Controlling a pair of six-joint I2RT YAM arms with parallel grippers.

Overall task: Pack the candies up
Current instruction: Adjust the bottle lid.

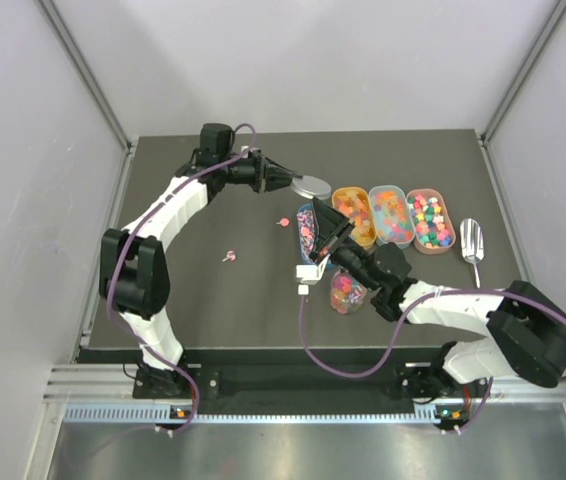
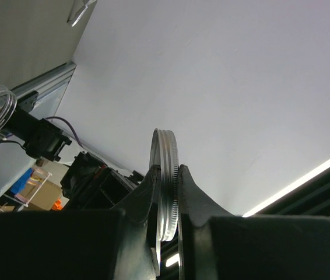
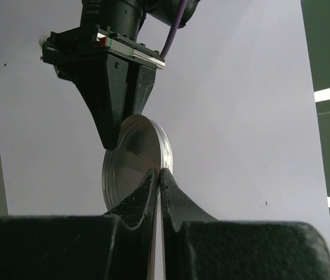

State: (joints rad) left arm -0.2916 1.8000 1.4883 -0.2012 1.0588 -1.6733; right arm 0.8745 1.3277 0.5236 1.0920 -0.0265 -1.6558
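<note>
Left wrist: left gripper (image 2: 168, 172) clamped on lid (image 2: 165, 146) rim, lid on edge. Right gripper (image 3: 158, 172) jaws pressed together, at the lid's rim.

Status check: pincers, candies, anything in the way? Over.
Left pincer clamped on lid. Right pincer shut. Candies in trays, two loose on table. Nothing blocking seen.

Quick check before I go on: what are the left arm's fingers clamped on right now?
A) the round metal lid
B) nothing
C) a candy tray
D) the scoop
A: in the left wrist view the fingers pinch the metal lid on edge by its ridged rim, while the scoop lies apart, far over on the right.
</note>
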